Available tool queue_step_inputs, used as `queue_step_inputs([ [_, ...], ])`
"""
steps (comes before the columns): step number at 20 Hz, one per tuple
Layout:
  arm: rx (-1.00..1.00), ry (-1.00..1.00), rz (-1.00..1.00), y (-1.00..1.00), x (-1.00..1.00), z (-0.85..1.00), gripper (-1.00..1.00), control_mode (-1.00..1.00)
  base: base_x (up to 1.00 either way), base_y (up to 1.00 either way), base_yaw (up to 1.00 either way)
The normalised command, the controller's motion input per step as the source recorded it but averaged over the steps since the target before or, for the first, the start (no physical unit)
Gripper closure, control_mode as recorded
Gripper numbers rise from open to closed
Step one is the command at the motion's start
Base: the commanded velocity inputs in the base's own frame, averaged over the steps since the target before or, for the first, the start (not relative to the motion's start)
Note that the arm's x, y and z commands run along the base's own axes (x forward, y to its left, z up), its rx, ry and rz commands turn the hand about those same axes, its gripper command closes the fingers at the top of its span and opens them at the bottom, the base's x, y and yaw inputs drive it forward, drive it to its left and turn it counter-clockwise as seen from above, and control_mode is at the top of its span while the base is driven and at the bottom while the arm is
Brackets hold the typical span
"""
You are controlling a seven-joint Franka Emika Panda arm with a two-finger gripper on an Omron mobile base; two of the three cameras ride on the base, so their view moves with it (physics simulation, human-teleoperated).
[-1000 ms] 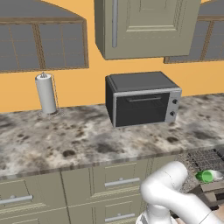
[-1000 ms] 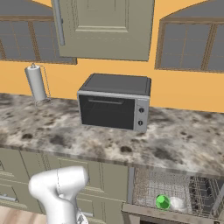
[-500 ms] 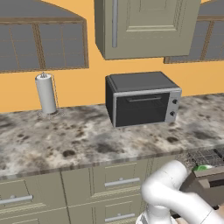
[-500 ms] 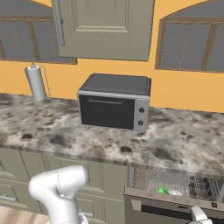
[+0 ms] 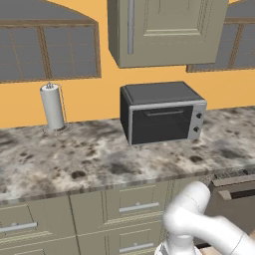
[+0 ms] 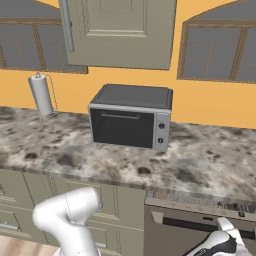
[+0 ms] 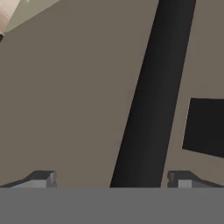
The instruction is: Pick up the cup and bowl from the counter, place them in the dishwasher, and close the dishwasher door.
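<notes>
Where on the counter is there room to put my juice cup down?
The widest bare patch of the counter lies between the paper towel roll and the toaster oven, running forward to the front edge. Another bare stretch lies to the oven's right, above the dishwasher door. It is crowded only where the oven stands.

Dishwasher door nearly shut under the counter; cup and bowl not visible.

The counter (image 5: 99, 159) is a long stone-look worktop, mottled grey, beige and dark brown, running across both base views over taupe drawers. The dishwasher (image 6: 200, 222) sits built in below its right end. The dishwasher door (image 6: 165, 235) stands almost upright, a flat taupe panel with a dark strip near its top edge; a narrow gap under the counter edge shows a sliver of grey wire rack (image 6: 200, 200). In the hand view the panel appears close up, crossed by the dark strip.
</notes>
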Motion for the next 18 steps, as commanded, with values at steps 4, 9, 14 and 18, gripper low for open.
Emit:
queue_step_inputs([
  [4, 0.00, 0.00, 0.00, 0.00, 0.81, -0.28, -1.00, -1.00, 0.00, 0.00, 0.00],
  [9, 0.00, 0.00, 0.00, 0.00, 0.73, -0.30, -1.00, -1.00, 0.00, 0.00, 0.00],
  [14, 0.00, 0.00, 0.00, 0.00, 0.68, -0.28, -1.00, -1.00, 0.00, 0.00, 0.00],
  [18, 0.00, 0.00, 0.00, 0.00, 0.71, -0.35, -1.00, -1.00, 0.00, 0.00, 0.00],
])
